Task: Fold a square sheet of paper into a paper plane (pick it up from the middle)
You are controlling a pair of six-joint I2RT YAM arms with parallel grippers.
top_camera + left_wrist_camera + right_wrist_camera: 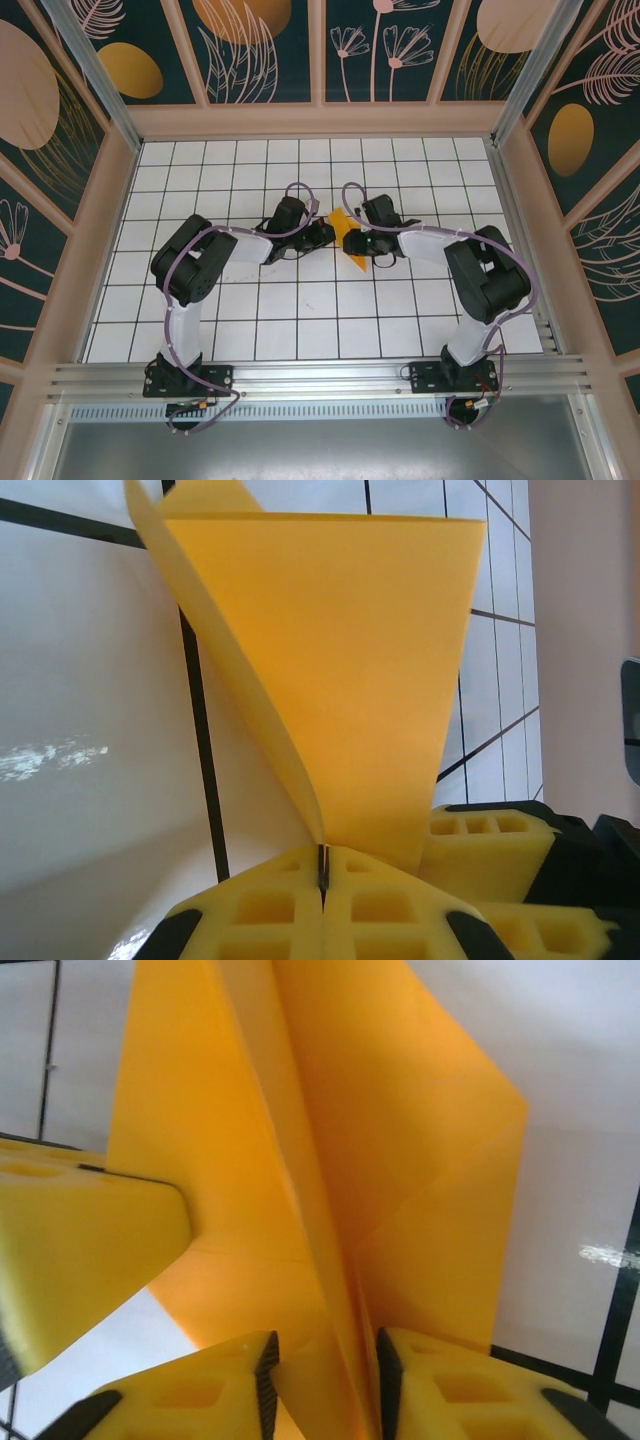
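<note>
Two arms meet at the paper plane (346, 224), upright over the table (300, 310) centre: left fingers (270, 910) pinched shut on its edge, right fingers (450, 1385) apart astride the crease, so I'd close them squarely on it.

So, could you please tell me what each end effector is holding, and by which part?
The left end effector pinches the tapered end of the folded paper sheet. The right end effector straddles its creased edge; a firm grip cannot be told.
</note>
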